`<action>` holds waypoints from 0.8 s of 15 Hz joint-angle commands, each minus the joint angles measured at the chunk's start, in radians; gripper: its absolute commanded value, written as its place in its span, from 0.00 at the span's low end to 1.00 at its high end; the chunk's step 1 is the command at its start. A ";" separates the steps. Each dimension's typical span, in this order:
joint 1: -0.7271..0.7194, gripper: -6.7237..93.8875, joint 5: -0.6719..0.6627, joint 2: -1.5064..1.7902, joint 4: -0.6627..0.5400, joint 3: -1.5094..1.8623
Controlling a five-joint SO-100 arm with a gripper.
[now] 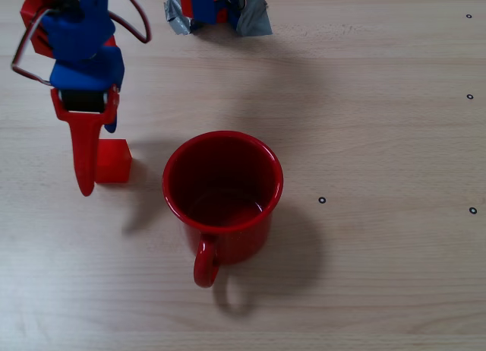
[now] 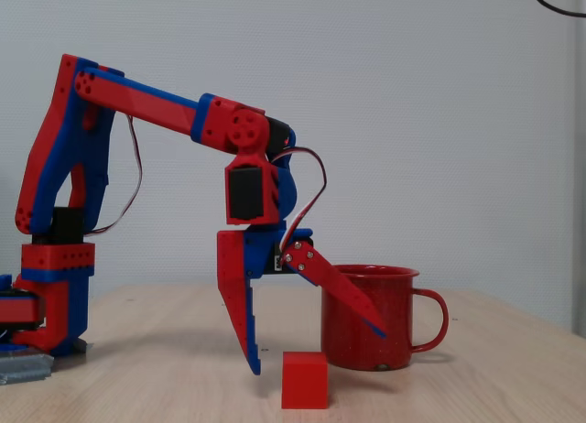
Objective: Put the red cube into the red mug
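The red cube (image 1: 114, 161) (image 2: 304, 380) lies on the wooden table, just left of the red mug (image 1: 222, 191) (image 2: 375, 318) in the overhead fixed view. The mug stands upright with nothing inside, its handle (image 1: 205, 264) pointing at the near edge. My gripper (image 1: 98, 158) (image 2: 317, 350) is open with its jaws spread wide over the cube. One finger (image 2: 240, 304) points straight down beside the cube. The other finger (image 1: 83, 161) (image 2: 343, 299) slants out towards the near edge. Nothing is held, and the cube touches neither finger in the side view.
Grey tape (image 1: 220, 13) holds the arm's base at the table's far edge. Small dark marks (image 1: 322, 200) dot the tabletop on the right. A white wall (image 2: 439, 121) backs the side view.
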 commanded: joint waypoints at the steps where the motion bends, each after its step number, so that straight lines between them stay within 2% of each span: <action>1: -0.003 0.60 0.008 0.061 -0.029 -0.002; 12: -0.023 0.59 0.026 0.012 -0.160 0.014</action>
